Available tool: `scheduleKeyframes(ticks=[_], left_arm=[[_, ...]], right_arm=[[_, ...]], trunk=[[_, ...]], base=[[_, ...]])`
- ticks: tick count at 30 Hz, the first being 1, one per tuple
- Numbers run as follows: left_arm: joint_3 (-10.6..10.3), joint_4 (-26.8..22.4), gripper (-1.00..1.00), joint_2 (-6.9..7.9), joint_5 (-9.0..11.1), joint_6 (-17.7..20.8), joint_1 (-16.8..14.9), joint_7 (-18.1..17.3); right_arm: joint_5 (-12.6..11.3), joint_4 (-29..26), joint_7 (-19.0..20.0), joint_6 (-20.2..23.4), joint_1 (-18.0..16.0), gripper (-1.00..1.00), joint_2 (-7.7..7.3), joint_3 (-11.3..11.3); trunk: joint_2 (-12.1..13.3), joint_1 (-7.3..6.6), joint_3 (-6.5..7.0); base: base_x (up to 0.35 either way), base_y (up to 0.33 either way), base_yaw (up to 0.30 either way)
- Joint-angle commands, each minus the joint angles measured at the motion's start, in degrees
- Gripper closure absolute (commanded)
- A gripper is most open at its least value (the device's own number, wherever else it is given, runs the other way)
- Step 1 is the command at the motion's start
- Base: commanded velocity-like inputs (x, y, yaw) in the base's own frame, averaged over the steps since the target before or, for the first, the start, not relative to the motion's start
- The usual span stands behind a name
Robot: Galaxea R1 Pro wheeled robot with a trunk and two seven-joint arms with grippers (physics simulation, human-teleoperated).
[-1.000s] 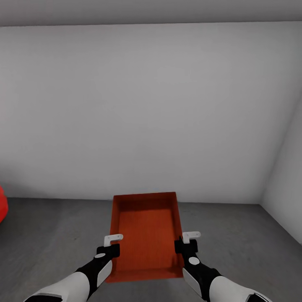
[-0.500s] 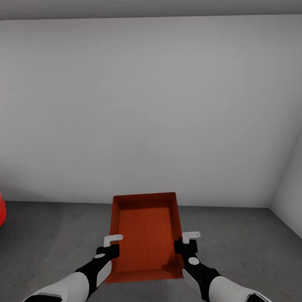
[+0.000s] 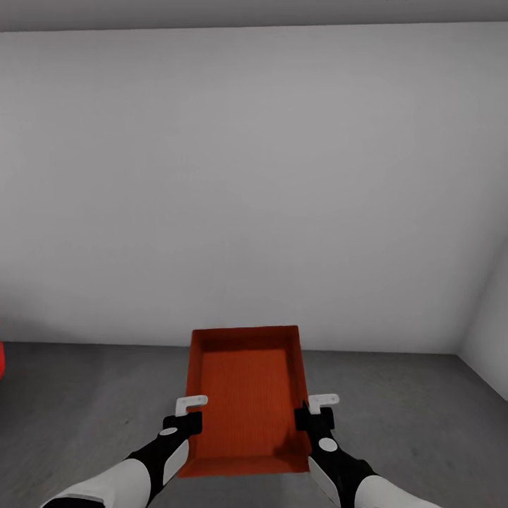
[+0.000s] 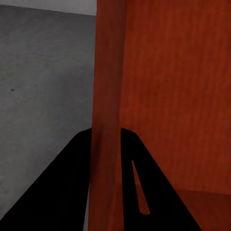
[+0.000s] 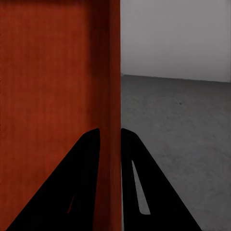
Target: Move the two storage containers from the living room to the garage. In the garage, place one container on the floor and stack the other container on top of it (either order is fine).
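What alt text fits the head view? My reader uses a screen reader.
Two robot arms hold an orange-red open bin by its long side walls, left hand and right hand clamped on opposite rims. Below is grey concrete floor; ahead, a plain white wall.

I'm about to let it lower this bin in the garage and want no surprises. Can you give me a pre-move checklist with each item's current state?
1. Left gripper clamped on the storage container: ok; in the left wrist view its fingers straddle the left wall.
2. Right gripper clamped on the right wall: ok, shown the same way in the right wrist view.
3. Container level and empty: ok.
4. Over grey concrete floor, not wood planks: ok.
5. Floor directly under the container free: cannot tell, it is hidden.
6. Second container's place: cannot tell; a red object sits at the left edge, unidentifiable.
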Motion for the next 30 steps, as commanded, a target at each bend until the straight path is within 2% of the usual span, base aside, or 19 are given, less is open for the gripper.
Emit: scheduleKeyframes(ticks=[1, 4, 16, 17, 24, 30], left_arm=[[-0.14, -0.05, 1.0, -0.03, 0.25, -0.15, -0.11, 0.55], [0.01, -0.05, 1.0, -0.03, 0.19, -0.16, -0.11, 0.49], [0.19, -0.05, 1.0, -0.03, 0.2, -0.18, -0.11, 0.47], [0.97, -0.05, 1.0, -0.03, 0.2, -0.2, -0.11, 0.61], [0.97, -0.05, 1.0, -0.03, 0.2, -0.21, -0.11, 0.62], [0.97, -0.05, 1.0, -0.03, 0.2, -0.22, -0.11, 0.7]], right_arm=[[-0.89, 0.41, -0.57, -0.6, 0.06, 1.0, -0.02, 0.83], [0.9, 0.2, -0.09, -0.51, 0.09, 1.0, -0.02, -1.17], [5.38, 0.56, 0.65, -0.48, 0.11, 1.0, 0.23, -5.87], [-12.76, 6.21, -0.61, -0.97, 0.11, 1.0, 0.04, 12.72], [-12.79, 6.21, -0.65, -0.98, 0.11, 1.0, 0.07, 12.73], [-12.8, 6.21, -0.67, -0.99, 0.11, 1.0, 0.07, 12.66]], trunk=[[-0.09, 0.05, -0.09], [-0.09, 0.05, -0.09], [-0.09, 0.05, -0.09], [-0.09, 0.05, -0.09], [-0.09, 0.05, -0.09], [-0.09, 0.05, -0.09]], base=[[0.311, 0.0, 0.0], [0.315, 0.0, 0.0], [0.319, 0.0, 0.0], [0.32, 0.0, 0.0], [0.305, 0.0, 0.0], [0.05, 0.0, 0.0]])
